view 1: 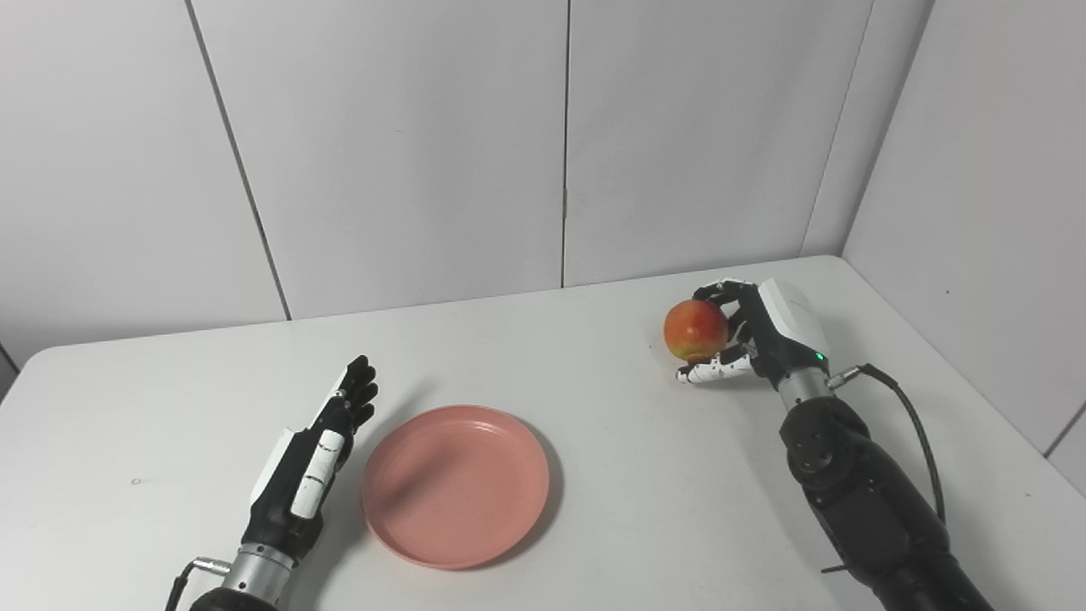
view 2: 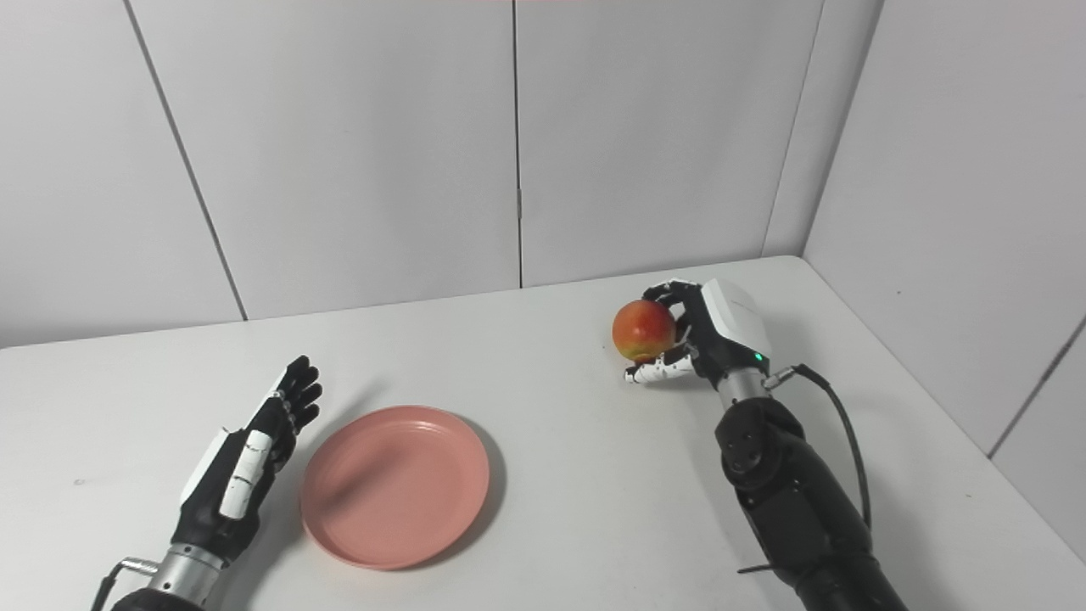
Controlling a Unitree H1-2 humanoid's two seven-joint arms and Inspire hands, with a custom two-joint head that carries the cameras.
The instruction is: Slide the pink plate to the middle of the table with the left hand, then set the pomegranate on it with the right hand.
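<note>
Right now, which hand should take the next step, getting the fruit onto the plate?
The right hand. It is already shut on the pomegranate. The left hand is open beside the pink plate, holding nothing.

This looks like a robotics lab or test cell, not a home. A plain white table (view 1: 645,475) stands in a corner closed off by bare pale grey wall panels (view 1: 399,153) with thin vertical seams between them. The surfaces carry no decoration, and the light falls flat and even. Two black robot arms (view 1: 857,501) with exposed cables (view 1: 920,433) reach in over the tabletop, the sort of staged bench used for manipulation trials.
</note>
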